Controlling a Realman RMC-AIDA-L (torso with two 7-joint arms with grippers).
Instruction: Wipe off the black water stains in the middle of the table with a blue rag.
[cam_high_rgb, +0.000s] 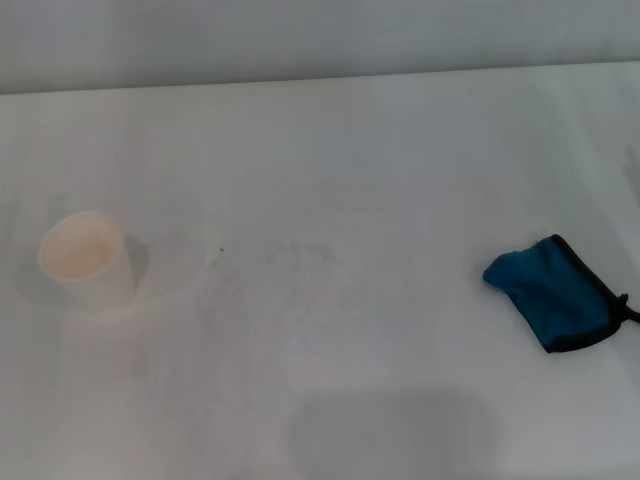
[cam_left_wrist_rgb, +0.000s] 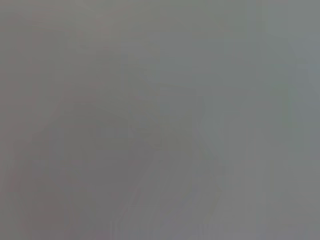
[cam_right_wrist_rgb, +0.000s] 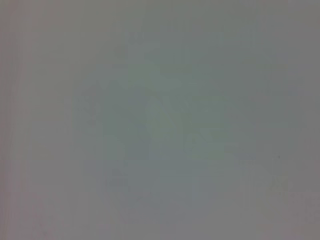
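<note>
On your left a white paper cup (cam_high_rgb: 85, 258) stands upright on the counter (cam_high_rgb: 400, 150), with faint shadows beside it. Going right, the middle of the counter carries no dark blot that you can make out, only a tiny dark speck (cam_high_rgb: 221, 250) just right of the cup and a pale scatter of faint marks (cam_high_rgb: 295, 262) beyond it; by that, the stain looks mostly gone, or too faint to judge from here. Farther right, near the counter's right edge, the rag (cam_high_rgb: 553, 292) lies bunched in a loose heap, its black trim and loop toward the right. Neither hand is in sight in the head view, and both wrist views show only a flat grey field, so you cannot tell whether either hand is apart or together, nor where it sits. The risks from here: a reach for the rag with so little to see could close on one fold and drag it off the right edge; a sweep across the middle that runs too far left could tip the cup; and a bunched rag may pass over the specks without touching them.
</note>
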